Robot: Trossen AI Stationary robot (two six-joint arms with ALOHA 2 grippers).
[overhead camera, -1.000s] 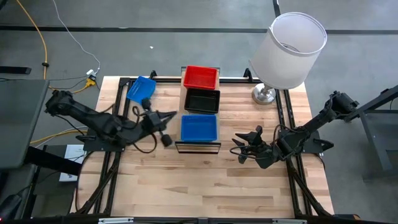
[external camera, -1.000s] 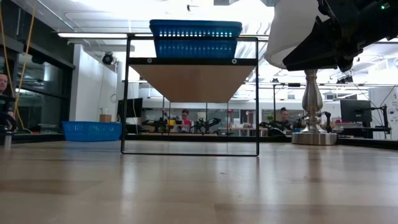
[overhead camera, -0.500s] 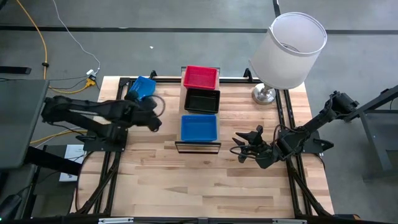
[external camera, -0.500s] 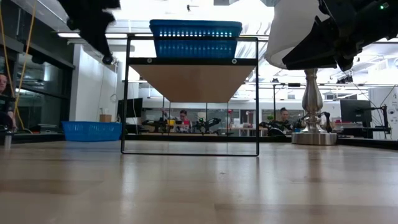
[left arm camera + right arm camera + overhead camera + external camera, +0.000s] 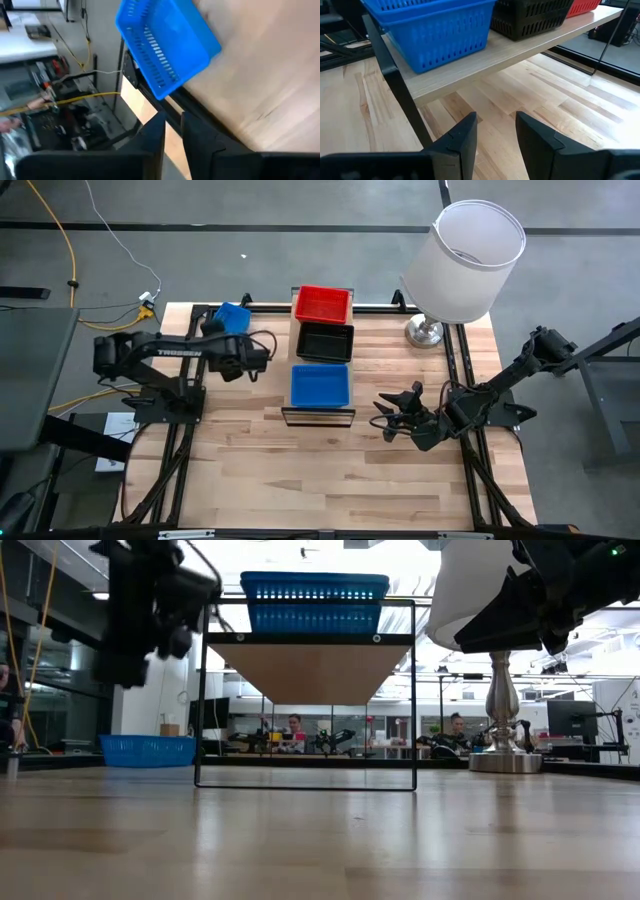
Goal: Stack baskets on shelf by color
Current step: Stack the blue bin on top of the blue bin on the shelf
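On the shelf (image 5: pixel 322 412), a red basket (image 5: pixel 323 304) stands at the far end, a black basket (image 5: pixel 325 341) in the middle and a blue basket (image 5: pixel 320 385) nearest; in the low view that blue basket (image 5: pixel 314 600) shows as two stacked. A loose blue basket (image 5: pixel 230 318) rests on its bottom at the table's far left corner. My left gripper (image 5: pixel 224 338) hangs just short of it, slanting down toward the loose basket (image 5: pixel 167 45), fingers a narrow gap apart, nothing between them. My right gripper (image 5: pixel 388 416) waits open, right of the shelf's near end.
A lamp with a white shade (image 5: pixel 465 260) and a metal foot (image 5: pixel 425 332) stands at the table's far right corner. The shelf's black frame leg (image 5: pixel 395 85) is close in front of my right gripper. Bare wooden tabletop (image 5: pixel 330 475) lies toward the near edge.
My left gripper has swung away from the shelf's near end toward the table's far left corner, sinking and tipping downward until it points at the loose blue basket. In the low view it has come down into sight at the upper left. No basket has moved.
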